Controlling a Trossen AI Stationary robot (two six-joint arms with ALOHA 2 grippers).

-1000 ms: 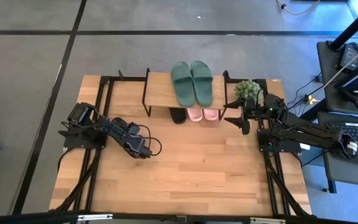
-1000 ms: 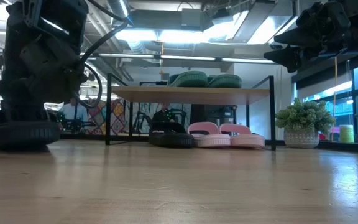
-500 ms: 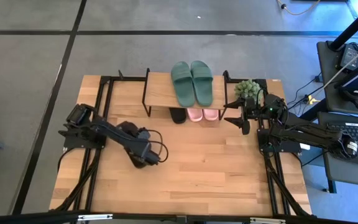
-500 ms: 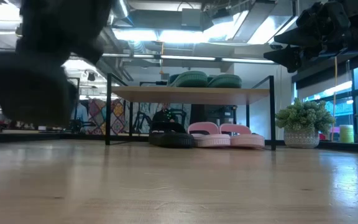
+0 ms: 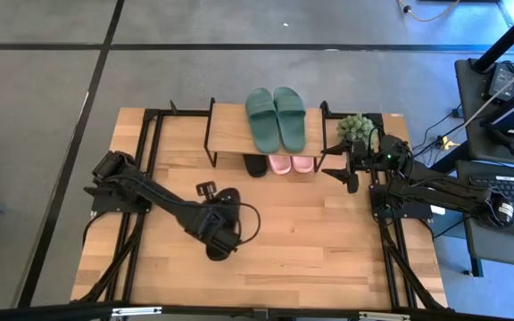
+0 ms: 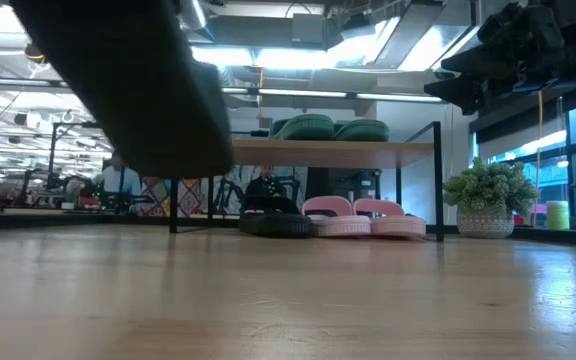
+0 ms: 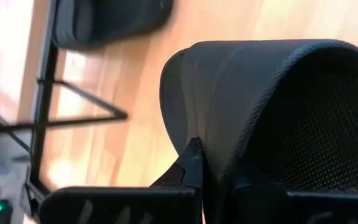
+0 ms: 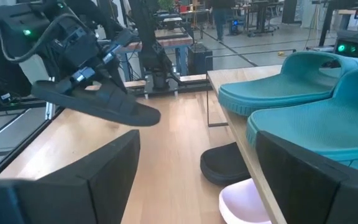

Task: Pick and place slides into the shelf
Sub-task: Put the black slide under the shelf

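My left gripper (image 5: 214, 232) hangs over the middle of the table, shut on a black slide (image 5: 222, 239) that looms large in the low view (image 6: 138, 90). My right gripper (image 5: 339, 174) waits open by the shelf's right end. The shelf (image 5: 230, 129) stands at the table's far edge with two dark green slides (image 5: 275, 118) sole-down on its top board. Under the board a second black slide (image 5: 255, 166) and two pink slides (image 5: 291, 164) lie on the tabletop. My left gripper holds the black slide by its wide strap (image 7: 194, 134), pinched at the strap's edge. The fingers come at it from above (image 8: 95, 71). The slide is lifted clear of the table and sits roughly level below the fingers, its far end dipping slightly (image 8: 145, 115).
A small potted plant (image 5: 356, 127) stands on the table right of the shelf, close behind my right gripper. Black frame rails (image 5: 145, 143) run along the table's left and right sides. Bare tabletop (image 5: 310, 241) lies between the shelf and the near edge.
My left gripper has risen and swung toward the table's near edge and to the right, staying shut. The black slide, which lay on the tabletop, is now lifted clear and carried along.
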